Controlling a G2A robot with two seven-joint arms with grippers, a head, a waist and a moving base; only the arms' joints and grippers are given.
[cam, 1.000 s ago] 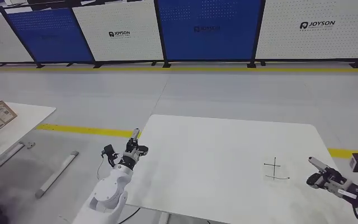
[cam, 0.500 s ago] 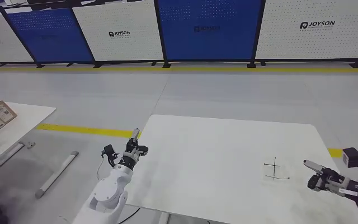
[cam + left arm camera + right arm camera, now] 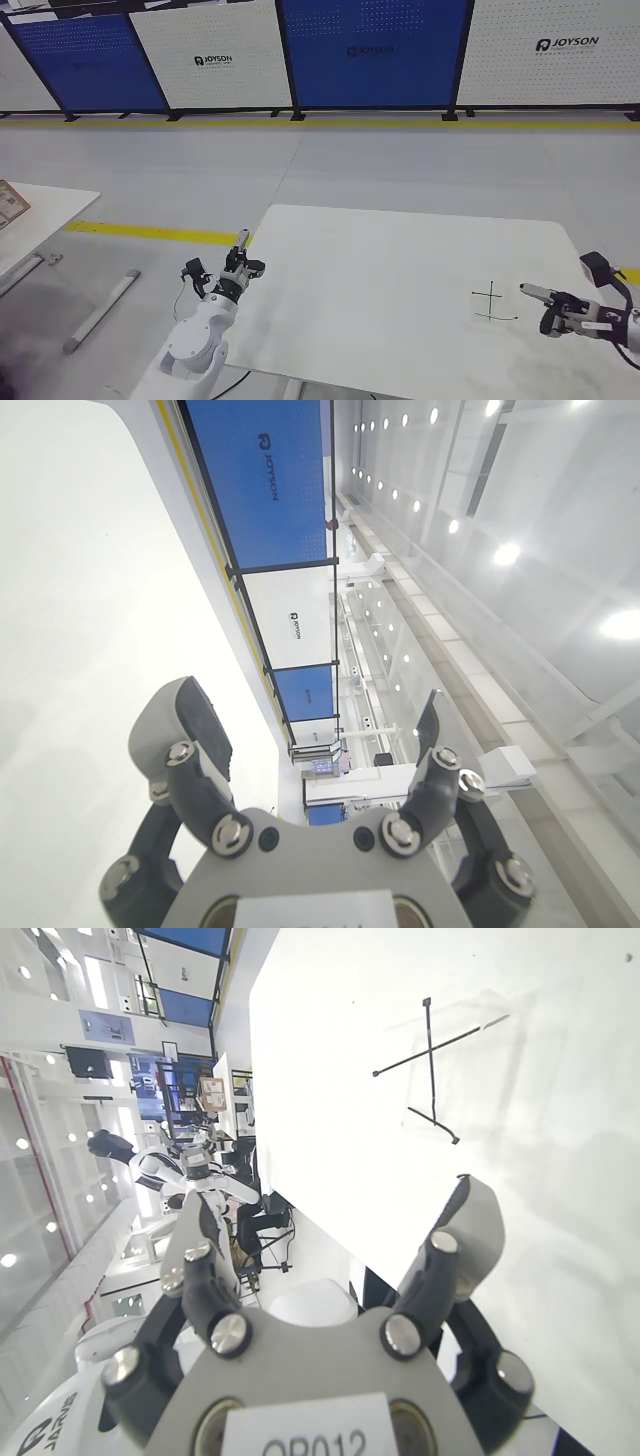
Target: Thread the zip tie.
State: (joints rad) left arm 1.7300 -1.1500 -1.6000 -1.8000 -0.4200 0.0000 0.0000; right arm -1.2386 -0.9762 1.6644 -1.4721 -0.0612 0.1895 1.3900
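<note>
Three thin black zip ties (image 3: 492,301) lie crossed over one another on the white table (image 3: 380,280), toward its right side. In the right wrist view the zip ties (image 3: 430,1073) rest just beyond my fingers. My right gripper (image 3: 537,306) hovers high over the table a short way right of them, open and holding nothing; the right gripper (image 3: 330,1188) has its jaws spread wide. At the table's left edge my left gripper (image 3: 245,252) stands open, far from the ties. The left gripper (image 3: 312,690) points out past the table edge with nothing between its fingers.
A second white table (image 3: 40,215) stands off to the left with a box at its corner. A pale bar (image 3: 100,310) lies on the floor between the tables. Blue and white panels (image 3: 375,50) close off the back.
My right gripper has moved left from the table's right edge toward the zip ties, and its wrist has turned. The left arm has not moved.
</note>
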